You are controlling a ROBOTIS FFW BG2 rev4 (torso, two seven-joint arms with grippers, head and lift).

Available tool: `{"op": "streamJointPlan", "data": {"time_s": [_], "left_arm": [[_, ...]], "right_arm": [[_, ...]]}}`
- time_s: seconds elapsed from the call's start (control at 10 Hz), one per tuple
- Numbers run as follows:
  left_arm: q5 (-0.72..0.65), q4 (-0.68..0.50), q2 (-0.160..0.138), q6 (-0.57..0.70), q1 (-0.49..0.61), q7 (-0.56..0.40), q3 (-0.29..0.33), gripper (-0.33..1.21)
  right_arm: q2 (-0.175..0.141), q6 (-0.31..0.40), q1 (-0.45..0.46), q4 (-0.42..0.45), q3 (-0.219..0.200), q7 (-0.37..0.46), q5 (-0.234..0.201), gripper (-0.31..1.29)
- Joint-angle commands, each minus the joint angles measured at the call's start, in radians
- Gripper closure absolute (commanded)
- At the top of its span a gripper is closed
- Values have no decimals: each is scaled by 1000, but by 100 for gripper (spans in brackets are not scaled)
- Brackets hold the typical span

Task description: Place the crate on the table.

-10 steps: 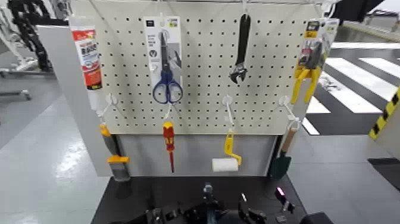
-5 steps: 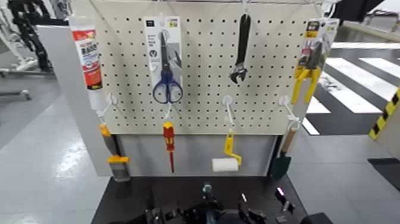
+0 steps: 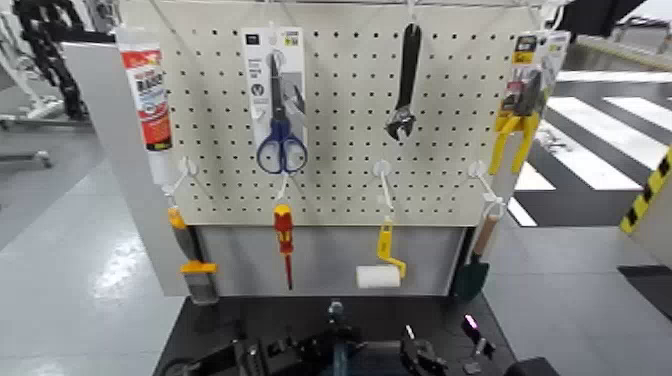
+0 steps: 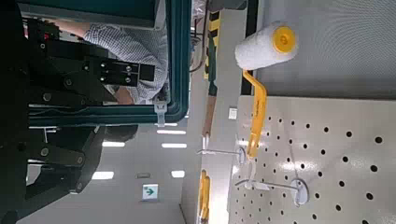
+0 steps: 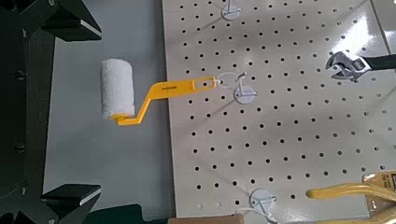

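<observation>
The crate shows only partly: its thin upright centre bar rises at the bottom edge of the head view, above the black table. In the left wrist view its blue-grey rim runs between the black fingers of my left gripper, which is shut on it. My left gripper sits low and left of the bar in the head view. My right gripper is right of the bar. In the right wrist view it is open with nothing between its fingers.
A beige pegboard stands behind the table with scissors, a wrench, pliers, a red screwdriver and a yellow paint roller hanging from it. A person's patterned sleeve shows beyond the crate.
The crate's centre bar and the dark gripper parts at the bottom of the head view have shifted a little to the left. The pegboard and tools have not moved.
</observation>
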State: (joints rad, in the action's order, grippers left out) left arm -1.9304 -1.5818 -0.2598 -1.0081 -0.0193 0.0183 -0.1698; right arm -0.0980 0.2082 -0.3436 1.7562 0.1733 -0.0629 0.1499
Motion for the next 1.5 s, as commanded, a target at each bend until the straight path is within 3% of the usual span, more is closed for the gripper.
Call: {"op": "streamJointPlan", "data": {"time_s": [0.1,0.9,1.5], "left_arm": [[24,22,-12,-17,-27,-3,23,119],[99,115,-44,-52,-140,-3,46,119],[140,238,-58,-61,-255,61,-36,119]], "right_arm": [[1,3,0,-1,2,0,0,15],[3,13,0,-4,3,0,2,15],[0,23,6,-10,8,-2,7,15]]}}
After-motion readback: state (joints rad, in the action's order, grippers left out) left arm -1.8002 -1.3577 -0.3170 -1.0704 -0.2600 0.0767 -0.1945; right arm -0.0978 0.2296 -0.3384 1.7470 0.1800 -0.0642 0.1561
